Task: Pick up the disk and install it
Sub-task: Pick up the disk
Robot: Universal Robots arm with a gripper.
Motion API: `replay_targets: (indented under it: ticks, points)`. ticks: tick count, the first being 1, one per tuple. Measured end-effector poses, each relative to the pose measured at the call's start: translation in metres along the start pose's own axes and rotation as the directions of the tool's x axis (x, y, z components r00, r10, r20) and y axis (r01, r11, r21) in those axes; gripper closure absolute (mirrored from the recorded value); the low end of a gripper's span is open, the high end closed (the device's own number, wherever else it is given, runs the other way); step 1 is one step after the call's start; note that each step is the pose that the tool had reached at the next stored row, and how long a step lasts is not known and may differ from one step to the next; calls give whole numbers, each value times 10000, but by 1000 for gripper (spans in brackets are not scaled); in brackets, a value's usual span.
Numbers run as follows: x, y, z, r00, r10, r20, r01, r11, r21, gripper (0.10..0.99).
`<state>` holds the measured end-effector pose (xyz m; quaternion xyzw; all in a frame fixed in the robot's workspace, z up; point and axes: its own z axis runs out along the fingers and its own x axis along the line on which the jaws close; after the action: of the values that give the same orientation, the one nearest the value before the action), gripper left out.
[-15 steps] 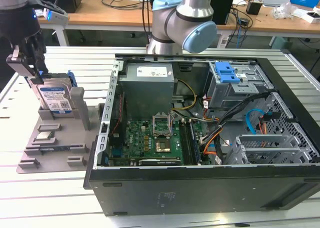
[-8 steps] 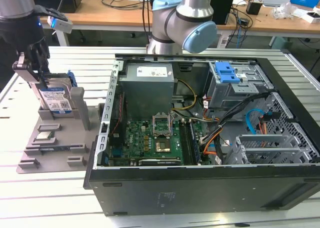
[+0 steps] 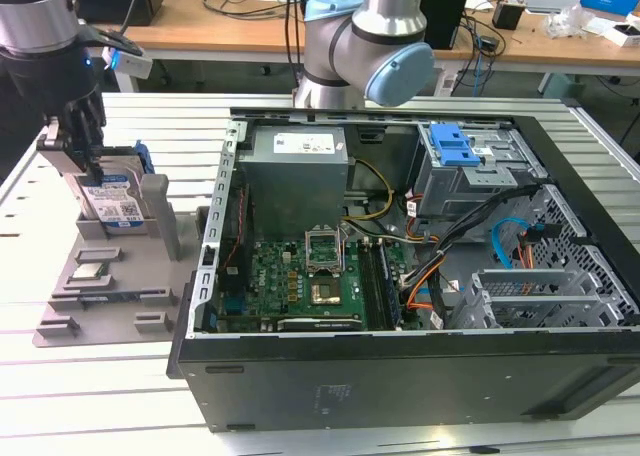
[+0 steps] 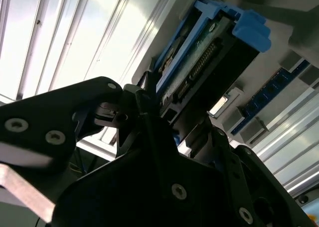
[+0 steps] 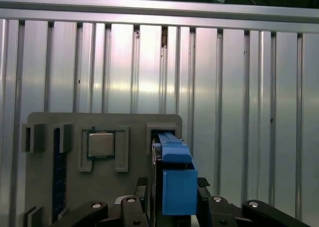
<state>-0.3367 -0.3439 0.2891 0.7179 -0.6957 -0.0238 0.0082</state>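
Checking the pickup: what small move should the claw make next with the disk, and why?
Probably closing its fingers on the disk, then a slow straight lift, if its grip is firm. The claw sits over the top of the disk, which stands upright in the grey holder, so a sideways pull could bind it.

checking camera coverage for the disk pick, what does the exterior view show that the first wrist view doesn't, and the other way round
Exterior view: the open computer case with its motherboard and blue latch, plus the disk standing upright in the grey fixture with the gripper at its top.
First wrist view: a look straight down onto the disk's blue bracket, edge-on at the gripper.
Both: the disk, the fixture, the small square chip in its pocket, and the slatted metal table.
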Motion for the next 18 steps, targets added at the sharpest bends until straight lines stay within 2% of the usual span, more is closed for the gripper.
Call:
replay_targets:
  ticks: [7,8,10,18]
  points:
    - [0,-2,18,10000,0,0,0,10000,0,608]
    - [1,-2,18,10000,0,-3,0,10000,-1,620]
    - [0,-2,20,10000,0,1,0,10000,1,718]
    - [1,-2,24,10000,0,0,0,10000,0,718]
